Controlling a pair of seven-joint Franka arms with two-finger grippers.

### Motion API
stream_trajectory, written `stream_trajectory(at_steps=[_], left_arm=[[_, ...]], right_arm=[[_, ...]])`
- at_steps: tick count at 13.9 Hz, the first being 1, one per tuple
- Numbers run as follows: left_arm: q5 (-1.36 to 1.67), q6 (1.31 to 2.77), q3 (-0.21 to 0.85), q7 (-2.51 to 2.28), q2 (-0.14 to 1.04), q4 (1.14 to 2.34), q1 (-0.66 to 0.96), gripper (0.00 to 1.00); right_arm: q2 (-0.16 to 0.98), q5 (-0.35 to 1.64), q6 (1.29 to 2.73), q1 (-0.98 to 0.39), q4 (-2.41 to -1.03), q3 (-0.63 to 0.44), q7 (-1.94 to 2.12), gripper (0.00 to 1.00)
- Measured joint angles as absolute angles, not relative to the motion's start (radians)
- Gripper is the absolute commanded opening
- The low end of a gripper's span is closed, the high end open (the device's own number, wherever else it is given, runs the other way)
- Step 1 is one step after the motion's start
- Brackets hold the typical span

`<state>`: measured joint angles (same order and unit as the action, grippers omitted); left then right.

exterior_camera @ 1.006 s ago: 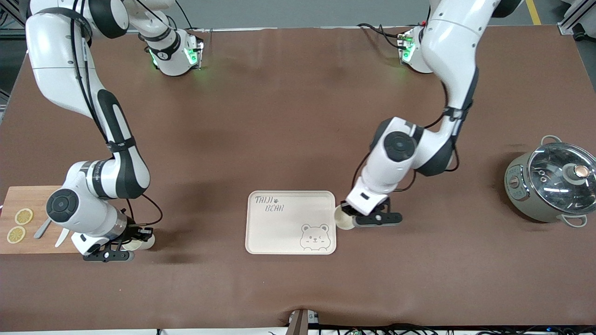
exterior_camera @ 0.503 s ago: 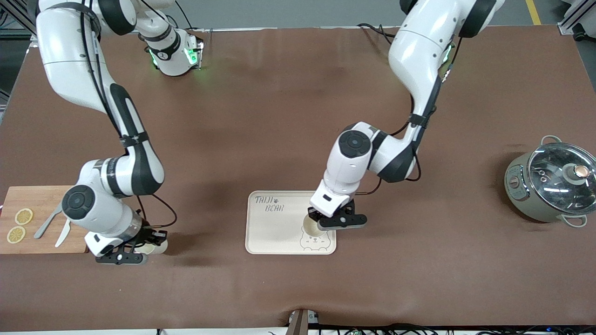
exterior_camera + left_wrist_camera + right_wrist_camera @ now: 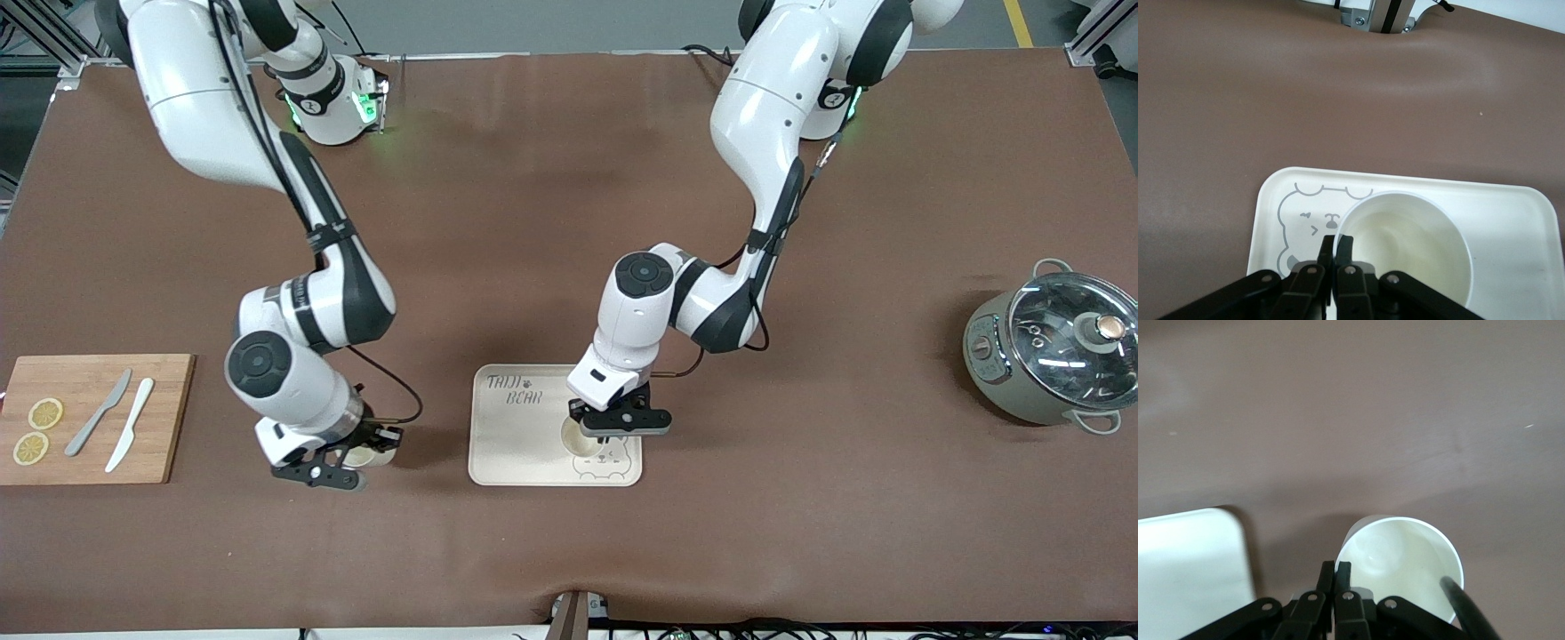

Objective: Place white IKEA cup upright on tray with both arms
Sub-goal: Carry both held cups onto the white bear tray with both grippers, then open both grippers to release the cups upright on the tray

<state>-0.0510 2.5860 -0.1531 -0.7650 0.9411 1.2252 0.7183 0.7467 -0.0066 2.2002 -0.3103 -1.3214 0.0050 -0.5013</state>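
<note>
The cream tray (image 3: pixel 524 444) with "TAIJI BEAR" lettering lies near the table's middle. My left gripper (image 3: pixel 606 430) is shut on the rim of an upright white cup (image 3: pixel 576 437) over the tray's bear drawing. I cannot tell whether the cup touches the tray. The left wrist view shows this cup (image 3: pixel 1405 247), the pinching gripper (image 3: pixel 1337 243) and the tray (image 3: pixel 1511 213). My right gripper (image 3: pixel 342 462) is shut on the rim of a second upright white cup (image 3: pixel 375 458), over bare table beside the tray, toward the right arm's end. The right wrist view shows that cup (image 3: pixel 1405 560), the gripper (image 3: pixel 1336 570) and a tray corner (image 3: pixel 1185 567).
A wooden cutting board (image 3: pixel 169 418) with two lemon slices (image 3: pixel 37 431), a grey knife (image 3: pixel 98 413) and a white knife (image 3: pixel 130 425) lies at the right arm's end. A grey pot with a glass lid (image 3: pixel 1053 351) stands at the left arm's end.
My left gripper carried its cup from beside the tray's edge to over the bear drawing. My right gripper carried its cup from next to the cutting board toward the tray.
</note>
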Motion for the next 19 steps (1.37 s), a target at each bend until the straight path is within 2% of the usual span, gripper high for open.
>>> stream_trajectory(at_steps=[5, 6, 7, 13, 16, 17, 18, 19], left_arm=[[-0.052, 2.627, -0.172, -0.765, 0.986, 1.224, 0.72, 0.0], [-0.052, 2.629, -0.173, -0.765, 0.99, 1.224, 0.72, 0.15], [-0.053, 2.63, -0.173, -0.765, 0.99, 1.223, 0.721, 0.98], [-0.084, 2.63, -0.176, -0.764, 0.99, 1.208, 0.723, 1.0], [-0.084, 2.618, -0.183, -0.766, 0.972, 1.188, 0.709, 1.0], [-0.084, 2.589, -0.184, -0.766, 0.959, 1.186, 0.696, 1.0], [-0.084, 2.553, -0.184, -0.766, 0.944, 1.185, 0.678, 1.0], [-0.084, 2.522, -0.184, -0.759, 0.928, 1.184, 0.654, 1.0]], right_arm=[[0.75, -0.012, 2.199, -0.433, -1.281, 0.003, -0.62, 0.0], [0.757, -0.019, 2.199, -0.458, -1.268, 0.002, -0.629, 0.0], [0.767, -0.022, 2.199, -0.482, -1.252, 0.002, -0.645, 0.0], [0.915, -0.039, 2.205, -0.567, -1.129, -0.019, -0.702, 0.0], [0.945, -0.041, 2.207, -0.584, -1.105, -0.038, -0.702, 0.0], [0.945, -0.042, 2.207, -0.587, -1.104, -0.04, -0.702, 0.09], [0.946, -0.042, 2.208, -0.588, -1.104, -0.041, -0.702, 0.44], [0.947, -0.042, 2.212, -0.589, -1.103, -0.042, -0.702, 0.66]])
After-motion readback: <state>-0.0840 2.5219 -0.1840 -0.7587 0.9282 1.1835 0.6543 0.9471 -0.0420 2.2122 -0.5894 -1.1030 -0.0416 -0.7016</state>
